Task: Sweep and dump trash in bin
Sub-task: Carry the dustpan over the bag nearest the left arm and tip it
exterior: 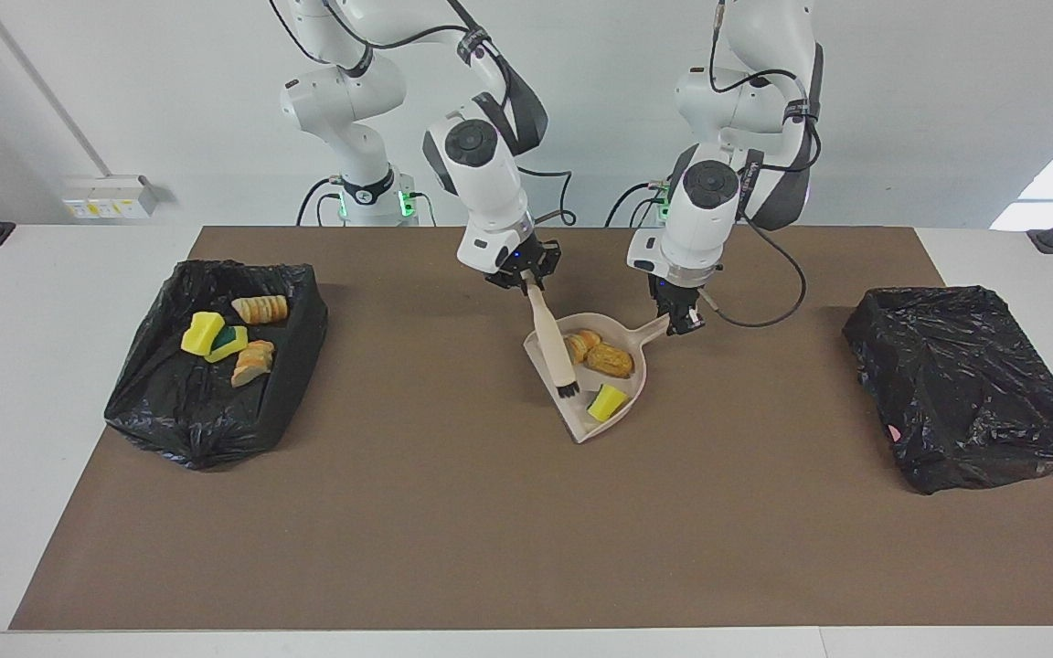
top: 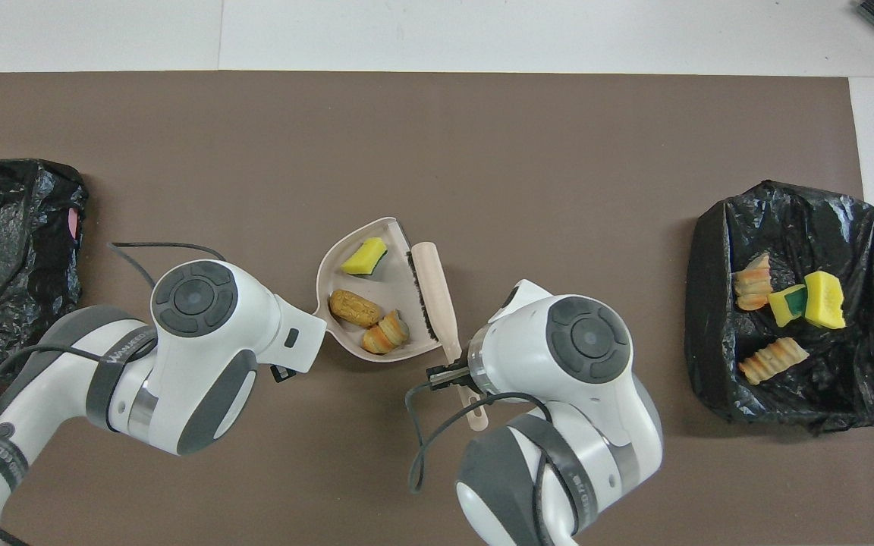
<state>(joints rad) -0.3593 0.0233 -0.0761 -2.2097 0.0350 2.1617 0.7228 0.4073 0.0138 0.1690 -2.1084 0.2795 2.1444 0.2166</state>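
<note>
L arm came in from its base, elbow raised, wrist bent down; left gripper (exterior: 680, 322) pointed almost straight down, fingers closed on a handle just under it. R arm reached in w/ forearm sloping down toward the L arm, wrist tilted; right gripper (exterior: 523, 280) angled down, fingers clamped on a handle that ran slantwise below it. Both grippers were low, near each other, not touching; cables looped off both wrists
</note>
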